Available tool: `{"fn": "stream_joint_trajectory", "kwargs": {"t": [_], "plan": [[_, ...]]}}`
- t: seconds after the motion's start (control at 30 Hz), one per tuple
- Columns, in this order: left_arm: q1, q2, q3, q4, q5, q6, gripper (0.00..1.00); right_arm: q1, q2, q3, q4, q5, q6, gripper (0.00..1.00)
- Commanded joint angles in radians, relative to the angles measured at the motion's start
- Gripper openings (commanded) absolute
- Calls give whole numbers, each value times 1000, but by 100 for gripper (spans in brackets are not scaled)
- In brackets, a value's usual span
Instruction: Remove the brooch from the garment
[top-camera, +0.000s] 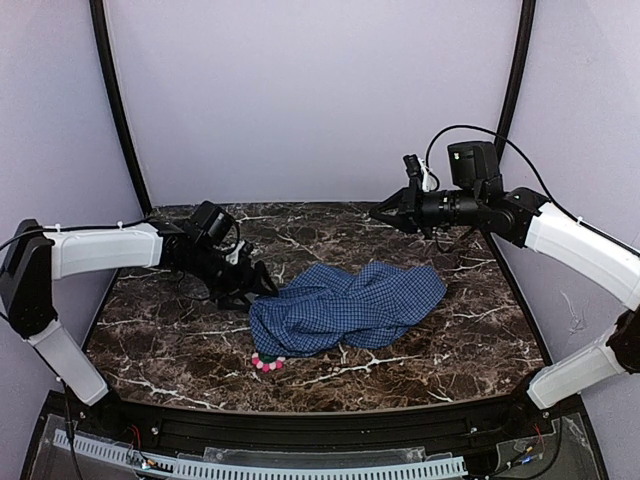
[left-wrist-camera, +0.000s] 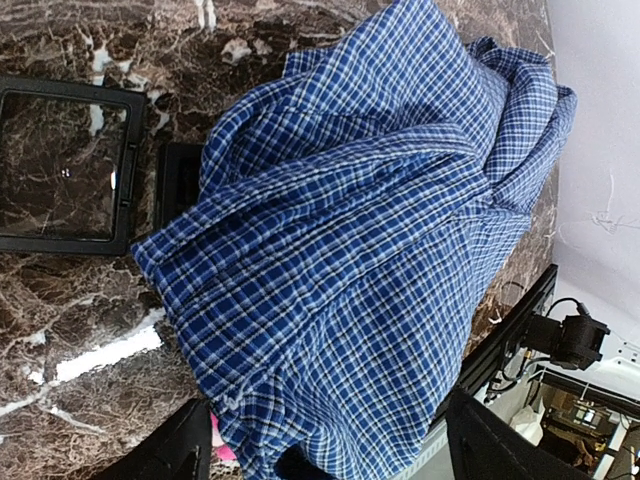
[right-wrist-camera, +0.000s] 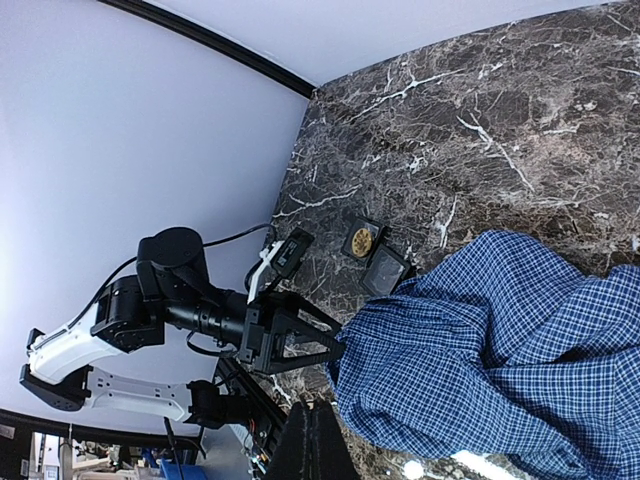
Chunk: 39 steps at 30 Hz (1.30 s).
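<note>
**Hem Grab Could Take the Cloth, Not the Brooch**

The brooch (top-camera: 268, 363), a small dark thing, sits at the left end of the blue checked garment (top-camera: 350, 303), which lies crumpled in the middle of the desk (top-camera: 180, 340). It appears to be fastened to the cloth. The left tool (top-camera: 252, 281) hangs low at the garment's left edge with its fingers (left-wrist-camera: 175, 455) spread wide, gripping nothing. The right tool (top-camera: 384, 213) is raised over the far right of the desk, well apart from the cloth. It looks pressed closed on nothing.

The likeliest failure, as I judge it, is that the left tool closes on loose plaid rather than on the brooch. Its wrist view shows only a bit of the dark brooch between the fingers, at the picture's bottom edge. A pull would then drag the whole garment, since nothing holds the cloth down. Even with a clean hold on the brooch, the unanchored garment would lift with it, and the fastening might not release or could snag the weave. The brooch also lies toward the desk's front edge, so a slip could send it off.
</note>
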<state>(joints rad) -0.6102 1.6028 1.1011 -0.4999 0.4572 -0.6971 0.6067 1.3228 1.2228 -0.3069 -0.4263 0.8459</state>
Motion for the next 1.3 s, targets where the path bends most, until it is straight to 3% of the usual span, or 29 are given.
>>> {"fn": "stream_joint_trajectory", "kwargs": {"t": [0.0, 0.27, 0.47, 0.6, 0.63, 0.73, 0.93, 1.07, 1.13, 1.27], "plan": [[8, 65, 22, -13, 56, 12, 82, -3, -21, -8, 34, -7, -11, 0], [10, 100, 2, 18, 87, 0, 77, -2, -18, -4, 38, -2, -17, 0], [13, 139, -1, 22, 83, 6, 50, -2, -11, 3, 44, -2, -18, 0], [18, 164, -2, 34, 88, 14, 27, -2, -4, 16, 45, 1, -19, 0], [19, 164, 10, 24, 79, 29, 17, -2, -2, 19, 43, 5, -19, 0], [28, 160, 117, -3, 22, 105, 2, -3, -3, 32, 32, 26, -24, 0], [41, 178, 467, -9, -92, 282, 1, -7, 2, 63, 20, 63, -28, 0], [41, 206, 682, 34, -60, 367, 1, -11, -2, 83, 17, 83, -31, 0], [41, 184, 700, 81, -4, 402, 1, -15, -1, 91, 17, 87, -36, 0], [25, 43, 502, 203, 124, 472, 1, -20, 6, 99, 21, 92, -44, 0]]}}
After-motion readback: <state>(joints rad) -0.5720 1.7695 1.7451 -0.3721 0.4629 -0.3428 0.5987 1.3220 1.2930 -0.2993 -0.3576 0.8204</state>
